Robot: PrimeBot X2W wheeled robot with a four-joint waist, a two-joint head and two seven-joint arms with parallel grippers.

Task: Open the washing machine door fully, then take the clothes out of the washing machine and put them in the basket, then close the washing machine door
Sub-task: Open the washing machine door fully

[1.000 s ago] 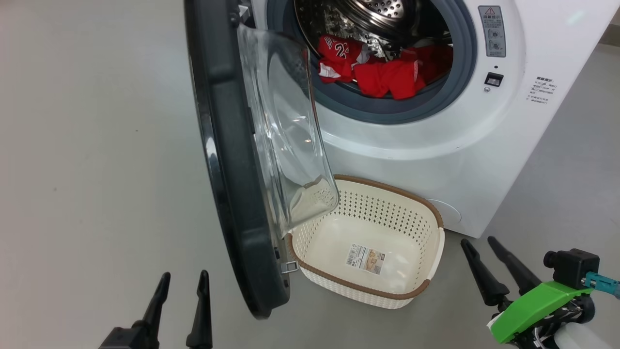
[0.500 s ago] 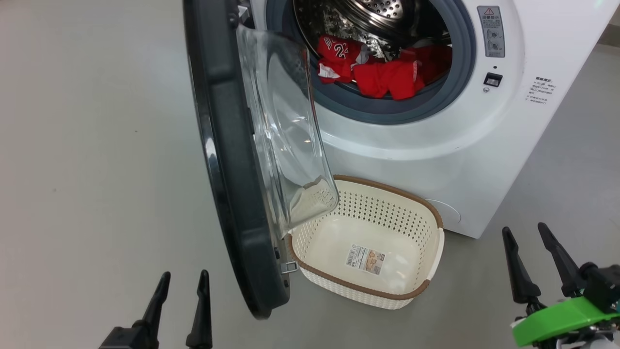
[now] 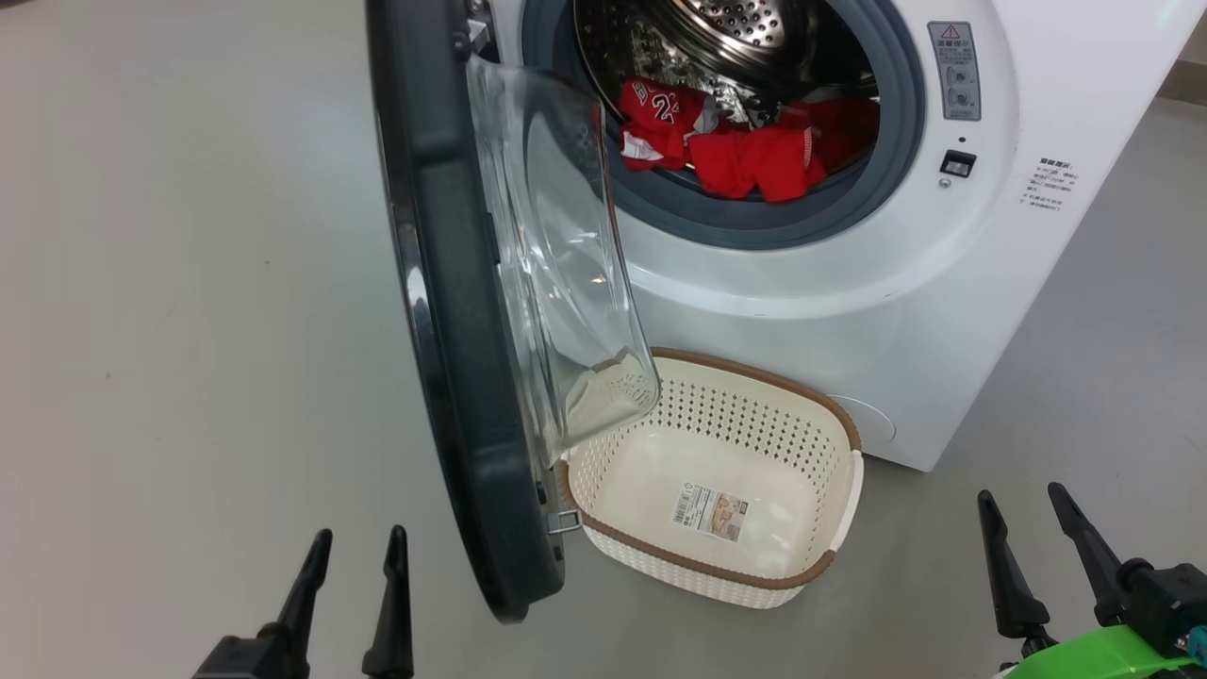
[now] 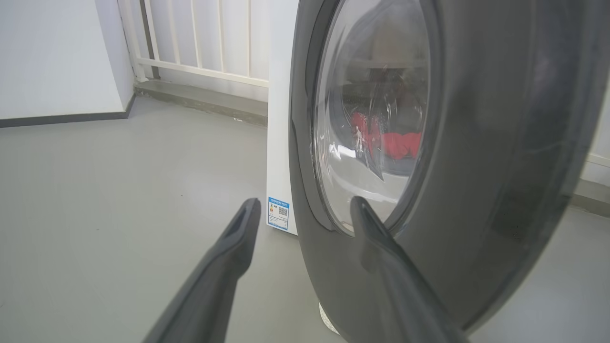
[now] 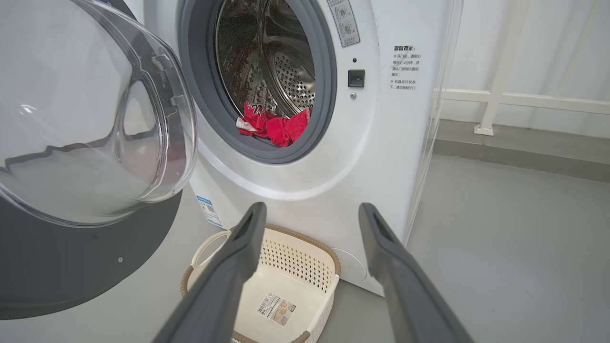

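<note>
Clothes (image 4: pixel 402 144) behind door (image 4: pixel 476 143) glass, basket (image 5: pixel 295 262) empty

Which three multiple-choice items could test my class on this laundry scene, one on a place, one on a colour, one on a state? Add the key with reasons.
1. Where is the basket relative to the washing machine?
A. On top of it
B. On the floor in front of it
C. Inside it

2. What colour are the clothes?
A. Red
B. Blue
C. Green

3. How is the washing machine door?
A. Shut
B. Lying flat on the floor
C. Swung open

Key:
1 B: it sits on the grey floor below the round opening.
2 A: the bundle in the drum is red with white print.
3 C: the door stands out from the front, leaving the drum exposed.
</note>
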